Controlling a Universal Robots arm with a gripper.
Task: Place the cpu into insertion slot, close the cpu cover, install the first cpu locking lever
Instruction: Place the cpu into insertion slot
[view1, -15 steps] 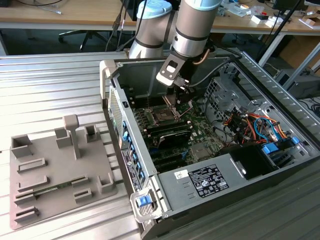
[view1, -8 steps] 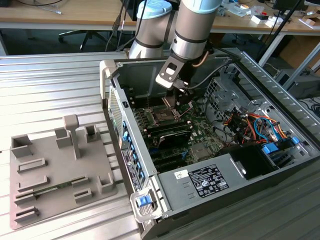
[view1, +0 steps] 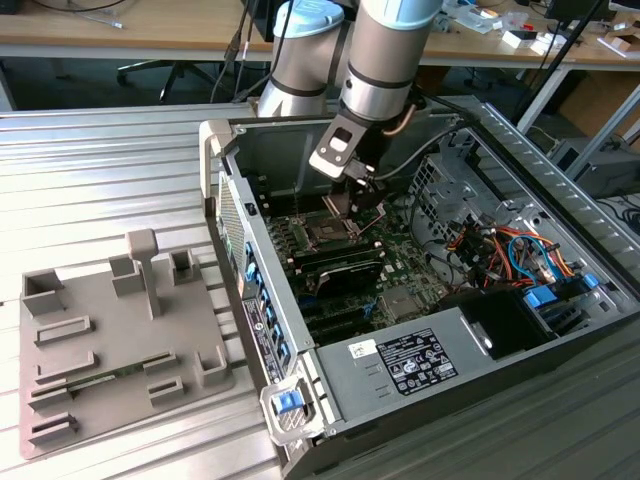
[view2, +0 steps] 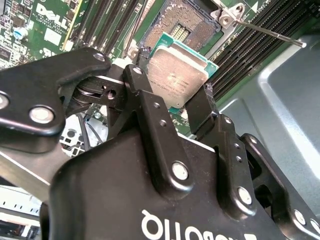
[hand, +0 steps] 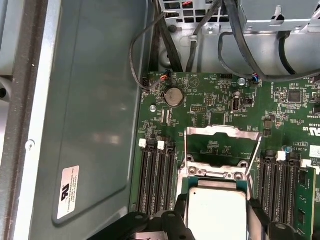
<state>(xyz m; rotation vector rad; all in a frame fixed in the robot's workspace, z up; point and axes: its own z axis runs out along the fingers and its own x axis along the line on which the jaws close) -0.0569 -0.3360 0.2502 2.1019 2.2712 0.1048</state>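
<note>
My gripper (view2: 172, 86) is shut on the cpu (view2: 177, 75), a thin square chip with a silvery top, gripped by two opposite edges between the black fingers (view2: 145, 107). The first wrist view shows the same cpu (hand: 216, 207) just short of the insertion slot (hand: 215, 172). The insertion slot (view2: 182, 20) lies uncovered, its dark contact field showing beyond the chip. The cpu cover (hand: 222, 132), a silvery frame, is swung open behind the slot. A thin locking lever (view2: 270, 32) sticks out, raised. In the exterior view the gripper (view1: 352, 197) hangs inside the case over the slot (view1: 325, 232).
Black memory slots (hand: 156, 175) flank the socket on both sides. Cables (hand: 165, 45) hang near the case wall (hand: 95, 100). The open computer case (view1: 330, 370) lies on a ribbed metal table, with a grey fixture plate (view1: 110, 340) on the exterior view's left.
</note>
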